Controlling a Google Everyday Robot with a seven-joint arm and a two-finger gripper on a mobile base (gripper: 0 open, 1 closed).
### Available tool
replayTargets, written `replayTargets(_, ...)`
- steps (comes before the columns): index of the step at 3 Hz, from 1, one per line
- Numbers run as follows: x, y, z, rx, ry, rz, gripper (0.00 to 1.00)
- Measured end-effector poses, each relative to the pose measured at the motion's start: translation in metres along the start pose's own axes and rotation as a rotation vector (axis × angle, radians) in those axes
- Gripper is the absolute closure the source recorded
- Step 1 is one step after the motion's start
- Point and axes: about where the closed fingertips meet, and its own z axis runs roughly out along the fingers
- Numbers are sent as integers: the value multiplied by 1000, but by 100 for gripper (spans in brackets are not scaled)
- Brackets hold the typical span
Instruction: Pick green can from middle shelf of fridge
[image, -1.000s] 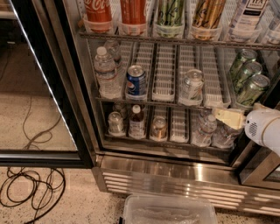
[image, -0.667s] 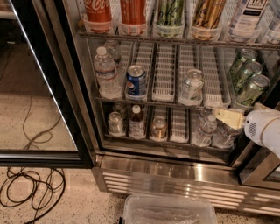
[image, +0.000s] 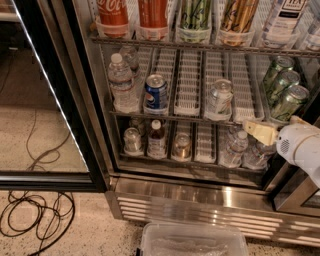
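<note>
The green can (image: 289, 102) is seen at the right end of the middle shelf (image: 189, 80) of the fridge (image: 200, 199), foremost in a row of like cans (image: 278, 75). Just below and left of it, the gripper (image: 260, 133) is held pointing leftward from a white arm (image: 301, 145) that is extended in from the right. The gripper is open.

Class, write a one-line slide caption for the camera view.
The gripper hangs before the middle shelf of the fridge, just below-left of the front green can at the right end.
</note>
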Motion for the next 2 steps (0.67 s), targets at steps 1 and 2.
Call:
replayTargets(1, -1, -5, 5, 6, -38, 7, 22)
replayTargets(2, -3, -9, 7, 19, -79, 15, 22)
